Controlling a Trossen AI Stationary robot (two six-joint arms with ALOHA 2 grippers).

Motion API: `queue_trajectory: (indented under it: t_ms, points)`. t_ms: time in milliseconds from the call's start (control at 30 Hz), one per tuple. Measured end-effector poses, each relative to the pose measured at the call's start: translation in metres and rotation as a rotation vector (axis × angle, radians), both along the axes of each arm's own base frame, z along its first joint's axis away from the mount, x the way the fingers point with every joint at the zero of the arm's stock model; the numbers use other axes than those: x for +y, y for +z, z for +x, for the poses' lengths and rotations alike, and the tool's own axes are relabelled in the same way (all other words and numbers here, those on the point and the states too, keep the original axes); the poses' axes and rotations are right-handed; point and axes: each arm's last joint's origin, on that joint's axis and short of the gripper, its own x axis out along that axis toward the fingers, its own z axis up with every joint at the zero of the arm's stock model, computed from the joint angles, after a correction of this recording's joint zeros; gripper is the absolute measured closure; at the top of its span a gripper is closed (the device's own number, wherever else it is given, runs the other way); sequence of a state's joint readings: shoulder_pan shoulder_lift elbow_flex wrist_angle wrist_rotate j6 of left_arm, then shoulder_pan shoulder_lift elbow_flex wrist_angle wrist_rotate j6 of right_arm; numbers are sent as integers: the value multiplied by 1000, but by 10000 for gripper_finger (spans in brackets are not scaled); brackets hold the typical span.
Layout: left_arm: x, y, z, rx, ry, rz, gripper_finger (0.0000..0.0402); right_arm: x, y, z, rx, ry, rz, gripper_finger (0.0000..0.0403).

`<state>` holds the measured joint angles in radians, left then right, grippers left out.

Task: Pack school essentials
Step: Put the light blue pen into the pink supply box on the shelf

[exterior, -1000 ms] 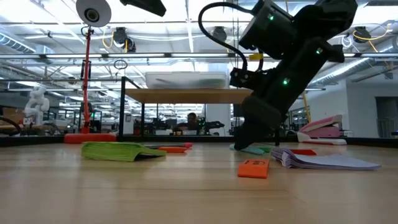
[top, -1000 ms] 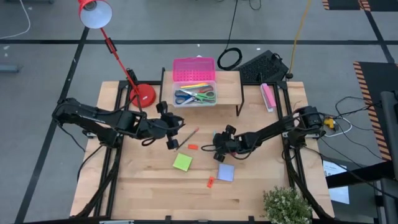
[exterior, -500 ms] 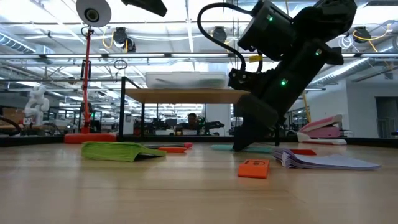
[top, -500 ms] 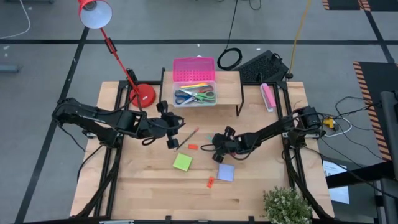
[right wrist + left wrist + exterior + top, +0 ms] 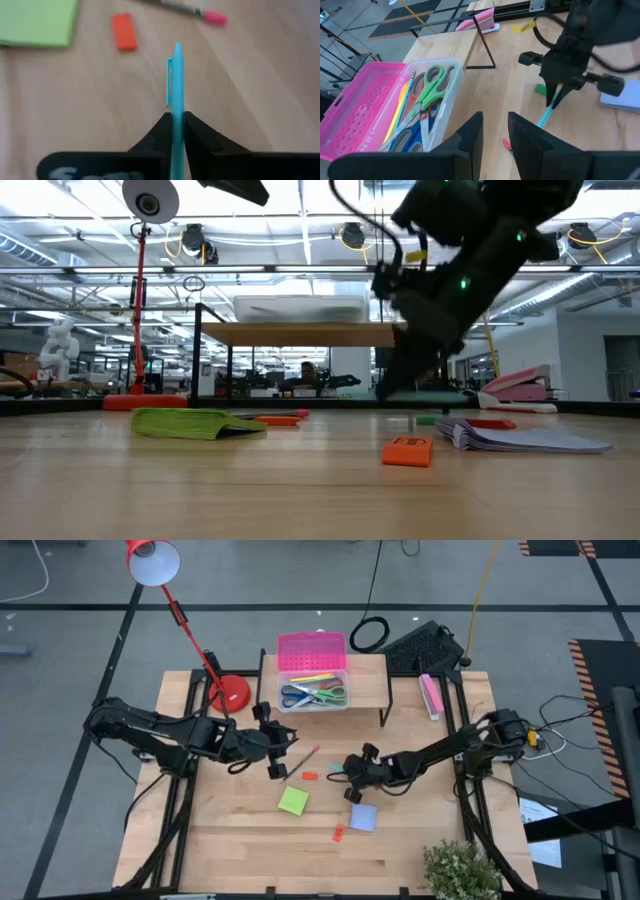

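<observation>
Scissors (image 5: 318,694) and pencils already lie in the box (image 5: 313,686). The right claw (image 5: 176,125) grips a teal pen (image 5: 176,80); pads (image 5: 293,801), erasers (image 5: 310,776) and a pencil (image 5: 304,757) remain on the worktop (image 5: 250,840). The left claw (image 5: 493,131) hovers open.

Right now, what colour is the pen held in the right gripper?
Teal; the pen shows best in the right wrist view, clamped by the right gripper.

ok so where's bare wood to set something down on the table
Bare wood spans the table's near edge, below the lavender pad and red eraser, left of the plant. Crowded mid-table: green pad, pencil, and the right gripper holding the teal pen.
</observation>
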<state>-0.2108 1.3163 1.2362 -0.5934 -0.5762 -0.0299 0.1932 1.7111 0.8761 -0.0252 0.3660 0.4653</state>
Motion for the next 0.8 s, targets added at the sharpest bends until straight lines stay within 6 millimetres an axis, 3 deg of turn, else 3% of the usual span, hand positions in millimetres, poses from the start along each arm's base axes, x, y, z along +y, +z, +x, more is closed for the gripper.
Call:
queue_trajectory:
  t_ms: [267, 467, 800]
  points:
    - [0, 2, 1, -25, 2, -11, 309, 1, 49, -9, -138, 144, 28, 377]
    - [0, 2, 2, -39, 12, -27, 309, 3, 85, -28, -261, 223, 1, 377]
    - [-2, 9, 6, -119, -17, -67, 309, -1, 116, -61, -592, 280, -42, 377]
